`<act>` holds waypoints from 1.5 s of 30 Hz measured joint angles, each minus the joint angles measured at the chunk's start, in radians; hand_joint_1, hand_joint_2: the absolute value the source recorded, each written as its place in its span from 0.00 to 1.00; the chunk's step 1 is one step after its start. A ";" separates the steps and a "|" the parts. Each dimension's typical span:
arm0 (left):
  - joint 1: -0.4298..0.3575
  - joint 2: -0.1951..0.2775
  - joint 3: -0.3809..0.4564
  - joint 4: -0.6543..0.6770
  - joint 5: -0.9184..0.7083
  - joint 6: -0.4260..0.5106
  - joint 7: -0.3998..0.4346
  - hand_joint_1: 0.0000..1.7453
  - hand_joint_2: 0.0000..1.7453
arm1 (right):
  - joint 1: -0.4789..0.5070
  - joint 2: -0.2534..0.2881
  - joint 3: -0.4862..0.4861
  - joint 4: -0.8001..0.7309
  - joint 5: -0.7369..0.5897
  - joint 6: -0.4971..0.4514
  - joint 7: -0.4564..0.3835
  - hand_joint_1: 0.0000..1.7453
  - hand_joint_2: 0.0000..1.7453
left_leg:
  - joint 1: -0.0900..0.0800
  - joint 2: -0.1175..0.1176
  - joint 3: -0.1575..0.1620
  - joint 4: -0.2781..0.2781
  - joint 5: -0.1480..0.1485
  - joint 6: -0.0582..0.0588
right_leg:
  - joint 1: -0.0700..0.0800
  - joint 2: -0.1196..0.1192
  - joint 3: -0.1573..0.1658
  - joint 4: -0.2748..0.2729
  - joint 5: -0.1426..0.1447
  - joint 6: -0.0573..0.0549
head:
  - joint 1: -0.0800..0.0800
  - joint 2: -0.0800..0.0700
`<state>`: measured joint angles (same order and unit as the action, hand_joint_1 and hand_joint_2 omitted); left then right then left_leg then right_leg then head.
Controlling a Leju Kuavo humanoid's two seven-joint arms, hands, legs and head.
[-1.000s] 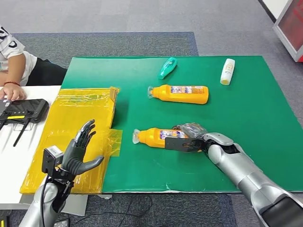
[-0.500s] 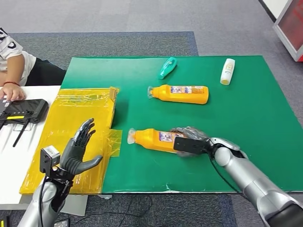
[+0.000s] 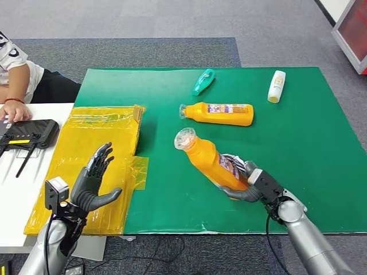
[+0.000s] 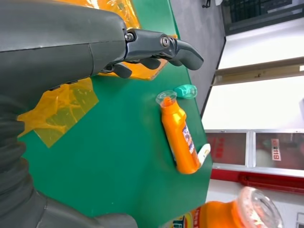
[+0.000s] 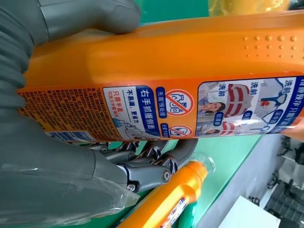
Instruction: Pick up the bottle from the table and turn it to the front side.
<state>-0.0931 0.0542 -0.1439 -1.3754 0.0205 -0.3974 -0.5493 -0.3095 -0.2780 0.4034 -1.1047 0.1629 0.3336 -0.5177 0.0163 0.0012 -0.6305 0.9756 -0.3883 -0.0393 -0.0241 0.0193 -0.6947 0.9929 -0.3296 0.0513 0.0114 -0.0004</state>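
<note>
- Right hand (image 3: 248,184): wrapped around lower body of orange bottle (image 3: 210,161), thumb on one side, dark fingers (image 5: 157,161) curled under the other; firm hold.
- Held bottle: raised off green mat (image 3: 303,143), tilted, clear cap end pointing up and toward far left, base end in the hand near mat's front edge.
- Right wrist view: printed label with blue and red graphics facing the camera, between thumb and fingers.
- Left hand (image 3: 93,183): holding nothing, fingers spread and extended, thumb out to the side; hovering above yellow sheet (image 3: 86,154) at mat's left.
- Second orange bottle (image 3: 218,113): lying flat on mat, beyond the held one, cap to the left.
- Teal bottle (image 3: 203,81) and white bottle (image 3: 276,86): lying near mat's far edge, well apart.
- Person's forearm (image 3: 15,97) at far left, hand resting by black router (image 3: 28,133) on white table (image 3: 13,195).
</note>
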 joint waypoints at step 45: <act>-0.029 -0.010 -0.073 0.005 0.010 0.033 0.033 0.00 1.00 | 0.149 0.330 -0.143 -0.176 -0.109 -0.069 -0.079 0.97 1.00 | 0.000 0.000 0.000 0.000 0.001 -0.001 | 0.000 0.000 -0.001 0.000 0.000 0.000 | 0.000 0.000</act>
<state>-0.1221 0.0438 -0.2171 -1.3700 0.0308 -0.3640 -0.5161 -0.1608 0.0521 0.2605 -1.2809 0.0538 0.2643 -0.5970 0.0163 0.0014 -0.6309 0.9756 -0.3875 -0.0402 -0.0239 0.0194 -0.6959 0.9929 -0.3298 0.0509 0.0114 -0.0004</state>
